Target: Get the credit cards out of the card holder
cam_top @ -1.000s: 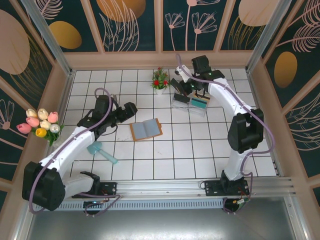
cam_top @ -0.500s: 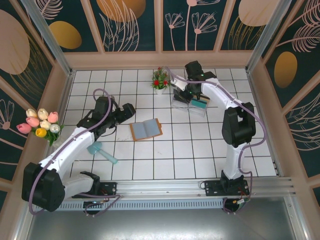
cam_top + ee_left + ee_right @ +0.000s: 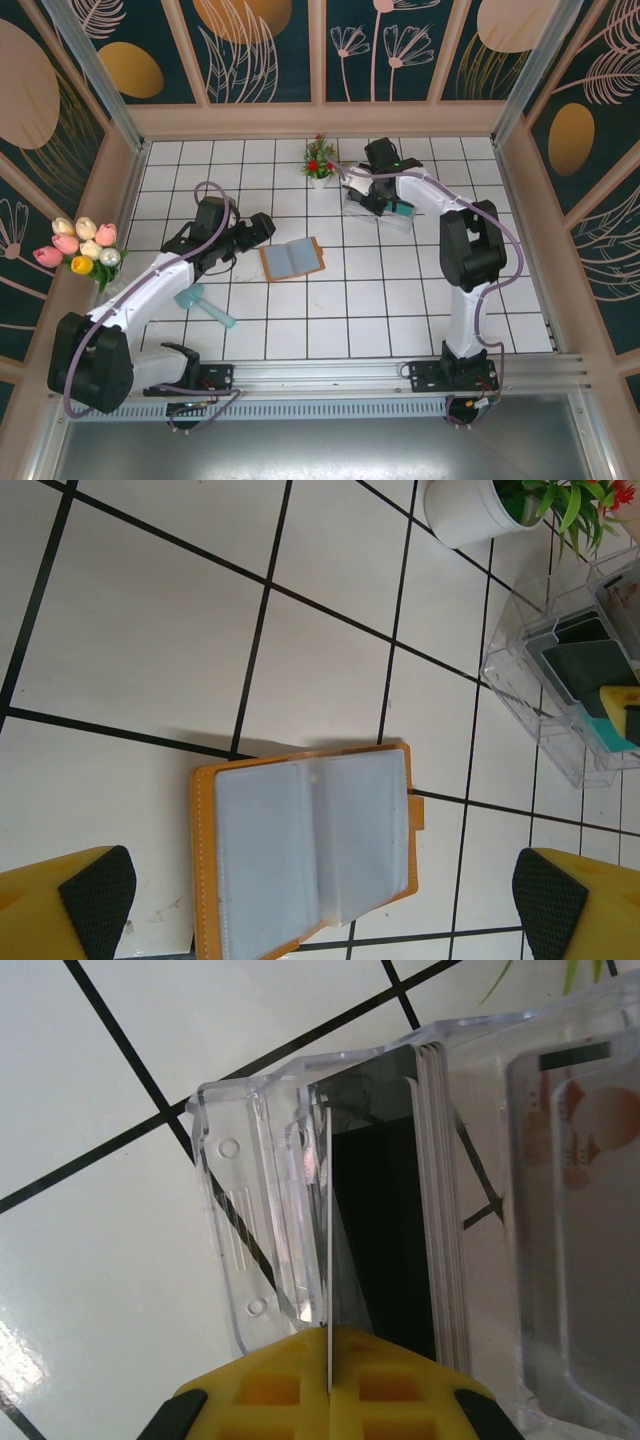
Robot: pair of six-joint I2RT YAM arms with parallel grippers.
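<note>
Your right pincer [image 3: 328, 1365] is clamped on a thin card [image 3: 327, 1260], slotting it edge-on into the tray [image 3: 225, 1260]. Left pincer [image 3: 322, 900] hangs wide open over the holder [image 3: 300, 850], which lies open on the tabletop [image 3: 150, 630]. Next, I'd guess: let go and back out straight.

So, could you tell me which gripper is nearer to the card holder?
Left. The left gripper hovers open beside the card holder; the right gripper is farther off at the clear tray, shut on a thin card.
</note>
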